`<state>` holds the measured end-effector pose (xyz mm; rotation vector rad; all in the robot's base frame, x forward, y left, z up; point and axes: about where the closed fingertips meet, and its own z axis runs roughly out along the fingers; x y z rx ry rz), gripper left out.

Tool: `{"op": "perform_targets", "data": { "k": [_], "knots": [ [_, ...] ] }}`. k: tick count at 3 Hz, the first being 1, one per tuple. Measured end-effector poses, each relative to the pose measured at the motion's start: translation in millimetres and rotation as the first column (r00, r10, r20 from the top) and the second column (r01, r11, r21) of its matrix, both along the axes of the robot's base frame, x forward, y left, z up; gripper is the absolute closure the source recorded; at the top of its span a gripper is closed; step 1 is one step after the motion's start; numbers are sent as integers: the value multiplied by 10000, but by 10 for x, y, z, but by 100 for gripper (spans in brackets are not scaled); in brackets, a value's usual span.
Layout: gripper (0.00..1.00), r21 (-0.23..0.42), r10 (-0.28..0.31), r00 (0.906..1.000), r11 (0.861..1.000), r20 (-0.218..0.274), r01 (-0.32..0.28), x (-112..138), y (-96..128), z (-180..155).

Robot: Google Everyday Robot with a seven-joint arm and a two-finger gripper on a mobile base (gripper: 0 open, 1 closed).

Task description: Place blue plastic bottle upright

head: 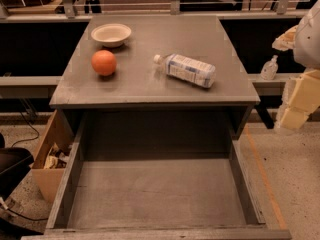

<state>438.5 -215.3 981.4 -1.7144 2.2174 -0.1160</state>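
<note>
The blue plastic bottle (pixel 186 69) is clear with a white cap and a pale blue-white label. It lies on its side on the grey table top (pixel 150 84), right of centre, with the cap pointing left. My gripper (pixel 295 109) hangs at the right edge of the view, beyond the table's right side and higher than the top. It is well apart from the bottle and holds nothing that I can see.
An orange ball (pixel 104 62) sits left of the bottle, and a white bowl (pixel 111 34) stands behind it. A drawer (pixel 155 189) is pulled open below the top. A small pump-top dispenser (pixel 269 68) stands on a ledge at the right. A cardboard box (pixel 50 156) is on the floor at the left.
</note>
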Motion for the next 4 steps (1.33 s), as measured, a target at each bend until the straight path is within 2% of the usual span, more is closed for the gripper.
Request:
{"op": "perform_targets", "data": {
  "k": [1,2,3,4],
  "knots": [
    [0,0,0,10000,10000,2,0,0,0,1],
    [0,162,-238,9991,9996,347,233,6,12,27],
    [0,532,-586,9931,9972,1019,534,312,134,39],
    [0,1100,-940,9891,9906,1135,815,749,214,25]
  ]
}}
